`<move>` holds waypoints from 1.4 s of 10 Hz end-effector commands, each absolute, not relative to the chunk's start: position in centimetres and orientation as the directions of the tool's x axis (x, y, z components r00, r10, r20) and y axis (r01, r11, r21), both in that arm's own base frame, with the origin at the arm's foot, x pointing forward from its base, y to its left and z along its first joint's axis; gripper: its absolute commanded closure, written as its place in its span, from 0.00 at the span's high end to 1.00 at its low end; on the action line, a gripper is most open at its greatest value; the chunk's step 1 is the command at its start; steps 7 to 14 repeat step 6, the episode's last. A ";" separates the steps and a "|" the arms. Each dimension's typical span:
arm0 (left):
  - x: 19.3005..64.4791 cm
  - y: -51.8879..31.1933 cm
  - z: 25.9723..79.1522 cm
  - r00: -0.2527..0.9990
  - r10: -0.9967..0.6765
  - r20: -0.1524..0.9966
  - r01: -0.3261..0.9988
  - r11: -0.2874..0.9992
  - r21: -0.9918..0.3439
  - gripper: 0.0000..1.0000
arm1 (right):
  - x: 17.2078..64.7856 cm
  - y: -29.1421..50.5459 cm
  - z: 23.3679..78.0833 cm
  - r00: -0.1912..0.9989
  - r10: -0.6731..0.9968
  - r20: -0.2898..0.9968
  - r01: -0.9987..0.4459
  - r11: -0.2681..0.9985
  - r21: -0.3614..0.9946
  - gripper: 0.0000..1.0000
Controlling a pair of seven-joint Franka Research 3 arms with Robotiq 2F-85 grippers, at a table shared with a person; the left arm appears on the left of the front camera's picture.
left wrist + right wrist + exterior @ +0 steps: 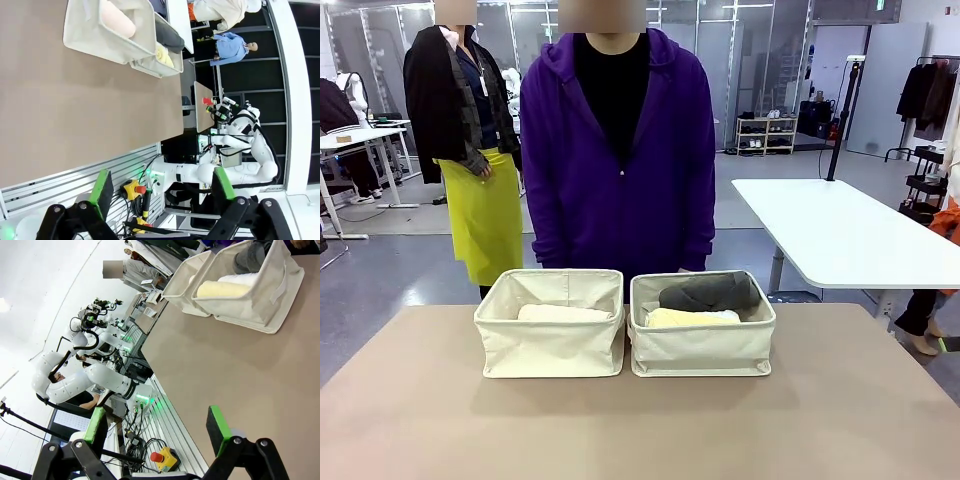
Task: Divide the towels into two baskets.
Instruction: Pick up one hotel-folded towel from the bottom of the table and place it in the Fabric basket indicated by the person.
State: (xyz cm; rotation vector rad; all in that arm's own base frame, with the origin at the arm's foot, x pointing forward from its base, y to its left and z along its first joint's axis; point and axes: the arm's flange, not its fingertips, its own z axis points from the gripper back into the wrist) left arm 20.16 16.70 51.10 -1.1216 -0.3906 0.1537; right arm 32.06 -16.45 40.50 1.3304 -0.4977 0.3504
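Towels look sorted into both baskets.
Left basket and right basket hold rolls; left pincer and right pincer gape wide, empty.

front view: level, facing baskets across table (fairly near)
wrist views: rolled sideways, farther back; both share baskets, table edge

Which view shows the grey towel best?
Front view: the grey towel lies in plain sight on top in the right basket, behind the yellow towel. Left wrist view shows much of the grey roll in the far basket; right wrist view shows its end.
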 end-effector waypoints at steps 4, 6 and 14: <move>19.9 16.7 51.3 0.923 0.302 0.238 0.093 0.424 -0.901 1.00 | 31.8 -16.4 41.0 0.852 -0.038 0.523 -0.504 0.211 0.837 1.00; 19.9 16.7 51.3 0.923 0.302 0.238 0.093 0.424 -0.901 1.00 | 31.8 -16.4 41.0 0.852 -0.038 0.523 -0.504 0.211 0.837 1.00; 19.9 16.7 51.3 0.923 0.302 0.238 0.093 0.424 -0.901 1.00 | 31.8 -16.4 41.0 0.852 -0.038 0.523 -0.504 0.211 0.837 1.00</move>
